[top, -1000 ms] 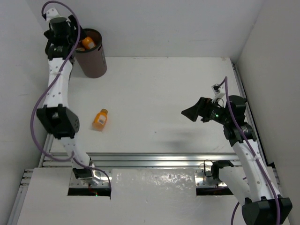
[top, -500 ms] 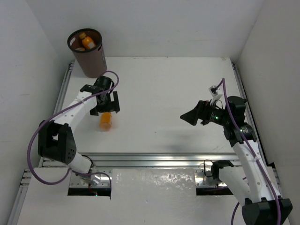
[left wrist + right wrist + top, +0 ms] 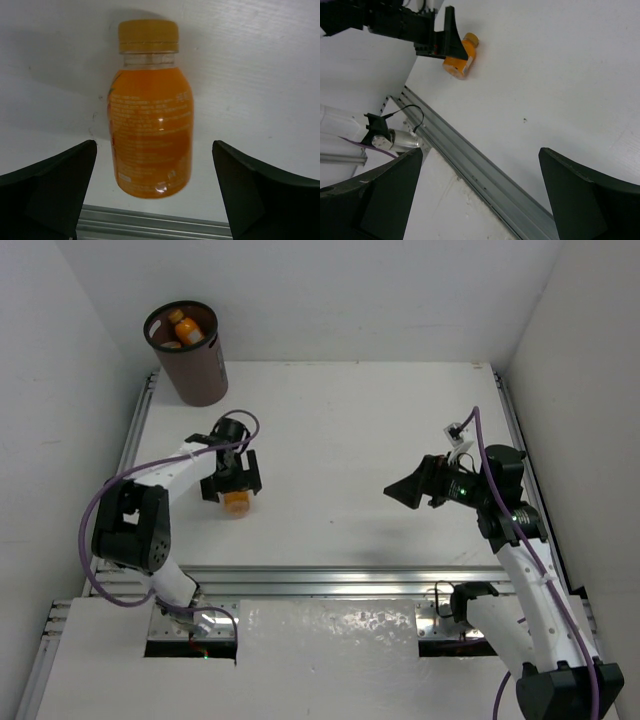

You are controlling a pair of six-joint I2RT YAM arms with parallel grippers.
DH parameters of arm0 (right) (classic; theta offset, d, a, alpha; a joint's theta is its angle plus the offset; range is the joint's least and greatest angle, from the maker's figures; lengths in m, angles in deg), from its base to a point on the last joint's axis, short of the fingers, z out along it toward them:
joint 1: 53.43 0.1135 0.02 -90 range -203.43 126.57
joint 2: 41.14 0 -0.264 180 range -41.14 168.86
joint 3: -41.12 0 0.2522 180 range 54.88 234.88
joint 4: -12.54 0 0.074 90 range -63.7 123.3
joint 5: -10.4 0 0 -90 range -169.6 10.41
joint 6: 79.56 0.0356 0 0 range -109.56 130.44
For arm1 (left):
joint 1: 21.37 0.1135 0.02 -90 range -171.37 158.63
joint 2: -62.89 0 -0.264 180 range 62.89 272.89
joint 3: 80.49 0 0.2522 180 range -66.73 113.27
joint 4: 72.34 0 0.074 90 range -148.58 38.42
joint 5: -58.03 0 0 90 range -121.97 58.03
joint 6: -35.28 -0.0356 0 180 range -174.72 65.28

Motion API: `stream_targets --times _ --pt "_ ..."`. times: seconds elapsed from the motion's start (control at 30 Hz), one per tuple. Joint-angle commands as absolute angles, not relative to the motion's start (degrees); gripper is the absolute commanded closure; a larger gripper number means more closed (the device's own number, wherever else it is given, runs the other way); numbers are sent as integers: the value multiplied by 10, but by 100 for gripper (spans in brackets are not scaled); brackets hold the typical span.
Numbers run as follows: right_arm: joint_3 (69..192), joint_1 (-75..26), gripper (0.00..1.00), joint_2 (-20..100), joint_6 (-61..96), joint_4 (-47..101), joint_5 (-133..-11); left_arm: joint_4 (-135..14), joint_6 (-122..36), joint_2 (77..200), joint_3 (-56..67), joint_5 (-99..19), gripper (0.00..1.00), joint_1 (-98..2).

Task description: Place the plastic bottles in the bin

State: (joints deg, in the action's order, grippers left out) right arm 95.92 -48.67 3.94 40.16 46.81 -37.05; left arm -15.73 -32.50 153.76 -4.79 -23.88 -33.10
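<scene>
Top external view: a white table [image 3: 350,430] walled in white, with 2 white robot arms mounted at its near edge. At the far left corner stands the bin [image 3: 203,378], a tall dark brown round wastebasket, upright, with orange bottles [image 3: 187,332] showing inside its open top. The left arm bends low over the left half of the table, well apart from the bin, and the left gripper [image 3: 232,481] points down at 1 orange bottle [image 3: 236,503] lying on its side on the table surface. From the left wrist camera that bottle fills the middle of the picture, its orange cap pointing away and its base toward a metal rail [image 3: 150,222] at the near edge; the 2 black fingers [image 3: 55,185] stand wide on either side of it, with white table visible between each finger and the bottle, so nothing is gripped. The right gripper [image 3: 397,487] hangs above the right half of the table, turned toward the left arm, jaws spread wide and holding nothing; its wrist camera sees the bottle far off beside the left gripper's black fingers
</scene>
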Motion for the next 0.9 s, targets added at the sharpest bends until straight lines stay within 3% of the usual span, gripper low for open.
stream_targets --times 0.0,0.07,0.13,0.17,0.27,0.43,0.53,0.63,0.8,0.87 --pt "958 -483 1 42 394 437 -358 -198 -296 1556 -72 -230 3 -339" --pt "958 -483 1 43 396 436 -360 -214 -288 1555 -81 -215 10 -345" --pt "958 -482 1 41 396 437 -361 -220 -284 1554 -85 -209 33 -346" --pt "958 -483 1 34 396 436 -368 -218 -284 1555 -77 -219 69 -347" --pt "958 -483 1 19 394 437 -394 -199 -278 1540 -42 -208 100 -364" --pt "963 -483 1 19 390 440 -398 -163 -283 1485 70 -197 100 -382" --pt "960 -482 1 32 397 432 -394 -150 -301 1498 206 -120 100 -381" --pt "958 -483 1 34 397 431 -398 -179 -330 1545 346 -54 100 -362" --pt "957 -483 1 37 394 438 -390 -199 -353 1722 636 -72 100 -289" --pt "951 -483 1 39 399 432 -382 -203 -362 1784 778 -73 96 -257"
